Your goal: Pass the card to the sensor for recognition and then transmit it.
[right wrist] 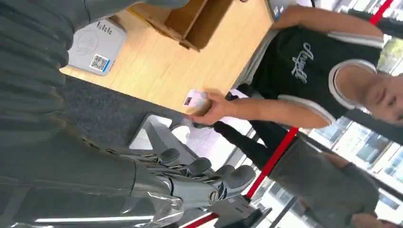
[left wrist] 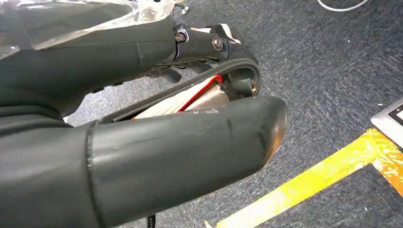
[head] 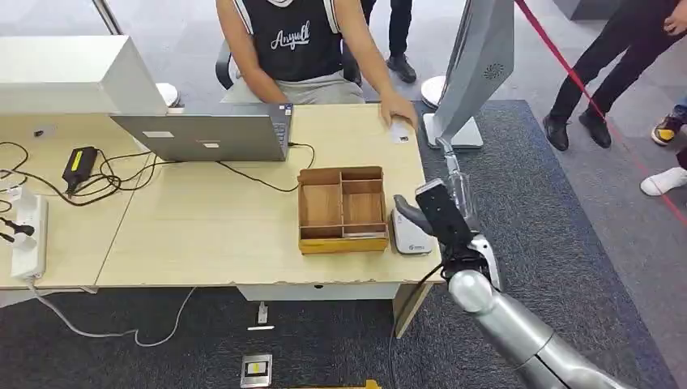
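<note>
Right hand (head: 444, 219) up beside the table's (head: 202, 235) right edge, fingers (right wrist: 199, 167) stretched out and apart, grasping nothing. Close to the sensor (head: 411, 236), which sits at the near right corner just beside the tray (head: 342, 209).

Card (head: 399, 131) not with the robot: at the far right corner of the table, under a person's hand (head: 398, 109). From the right hand, forward and a little to the left, past the sensor, well apart. Long axis, as far as can be judged, pointing roughly away from the robot. Right hand clearly the nearer one. Left hand (left wrist: 180, 147) low over grey carpet with a yellow stripe, far from the table; released or clenched, cannot tell.

By judgement, next move a reach forward over the corner to take the card, then back to the sensor.

From the head view, the whole layout: card, sensor and hand almost in one line along the right edge. From the right wrist view, the finer detail: the person's fingers (right wrist: 211, 107) pinching the card (right wrist: 195, 99) at the table edge, and the sensor's (right wrist: 97, 47) printed face turned up.
</note>
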Available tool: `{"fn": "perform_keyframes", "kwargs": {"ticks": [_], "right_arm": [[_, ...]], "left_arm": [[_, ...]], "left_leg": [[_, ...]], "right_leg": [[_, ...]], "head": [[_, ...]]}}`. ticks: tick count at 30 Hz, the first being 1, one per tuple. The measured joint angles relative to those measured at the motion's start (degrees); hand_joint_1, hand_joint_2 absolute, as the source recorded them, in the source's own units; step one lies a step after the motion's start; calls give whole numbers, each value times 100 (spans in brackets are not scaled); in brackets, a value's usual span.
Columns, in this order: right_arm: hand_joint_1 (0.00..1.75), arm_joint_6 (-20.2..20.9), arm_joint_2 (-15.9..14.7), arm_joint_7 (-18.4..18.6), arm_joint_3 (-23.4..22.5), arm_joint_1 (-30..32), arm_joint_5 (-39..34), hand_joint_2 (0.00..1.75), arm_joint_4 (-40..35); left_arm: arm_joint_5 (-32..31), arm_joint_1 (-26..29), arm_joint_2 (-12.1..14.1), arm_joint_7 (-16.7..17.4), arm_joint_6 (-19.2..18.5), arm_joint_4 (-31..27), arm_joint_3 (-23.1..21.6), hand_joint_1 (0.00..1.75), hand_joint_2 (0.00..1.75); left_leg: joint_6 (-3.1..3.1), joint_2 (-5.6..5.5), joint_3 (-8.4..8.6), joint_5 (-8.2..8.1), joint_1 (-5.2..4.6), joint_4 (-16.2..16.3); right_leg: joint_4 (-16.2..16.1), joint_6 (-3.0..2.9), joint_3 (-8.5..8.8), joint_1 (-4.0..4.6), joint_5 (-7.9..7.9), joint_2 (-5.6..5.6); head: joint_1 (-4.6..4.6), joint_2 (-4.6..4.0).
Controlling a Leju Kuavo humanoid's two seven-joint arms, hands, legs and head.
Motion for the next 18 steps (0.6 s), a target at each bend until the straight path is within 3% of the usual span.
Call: {"fn": "perform_keyframes", "kwargs": {"ticks": [18], "right_arm": [[0, 41, 68, 59, 472, -8, 177, 175, -2]], "left_arm": [[0, 1, 7, -2, 0, 0, 0, 0, 0]], "left_leg": [[0, 0, 0, 0, 0, 0]], "right_leg": [[0, 0, -1, 0, 0, 0]], "head": [[0, 0]]}}
